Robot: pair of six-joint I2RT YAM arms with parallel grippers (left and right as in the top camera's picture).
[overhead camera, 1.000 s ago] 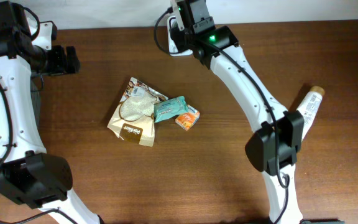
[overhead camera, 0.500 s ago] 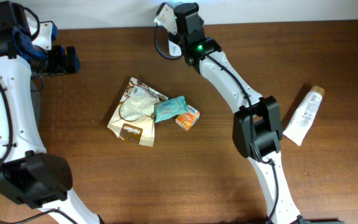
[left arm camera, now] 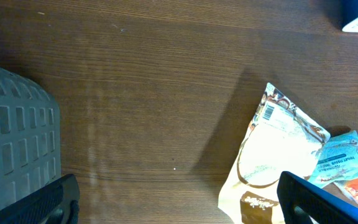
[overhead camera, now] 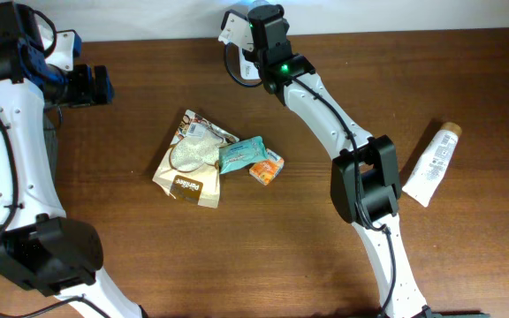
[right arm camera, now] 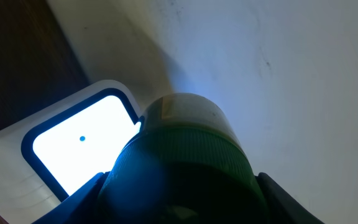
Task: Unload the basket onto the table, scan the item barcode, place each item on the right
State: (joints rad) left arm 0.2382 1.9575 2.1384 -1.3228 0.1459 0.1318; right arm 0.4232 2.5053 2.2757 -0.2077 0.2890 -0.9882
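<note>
Well out by the left edge of the surface [overhead camera: 148, 265], the left pincer [overhead camera: 102, 86] hangs with its jaws spread wide and nothing between them. In its wrist view a grey perforated basket [left arm camera: 11, 143] lies at the left. Around the middle of the surface lie a beige pouch [overhead camera: 188, 163], a teal packet [overhead camera: 239, 154] overlapping its right side, and a small orange box [overhead camera: 267, 168] touching the packet.

At the far edge, a little right of the pile, the right pincer [right arm camera: 179, 202] is closed partway on a green-capped container [right arm camera: 179, 174], one finger on each side of it. The container is held just beside the glowing window of a white scanner [right arm camera: 79, 140]. Its long axis seems to run away from the wrist camera toward the pale wall behind the far edge, with the ribbed green part nearest the camera and a paler rounded part beyond it. Whether a barcode faces the window I cannot tell.

Near the right edge lies a white tube [overhead camera: 433, 164], its tan cap pointing toward the far edge.
</note>
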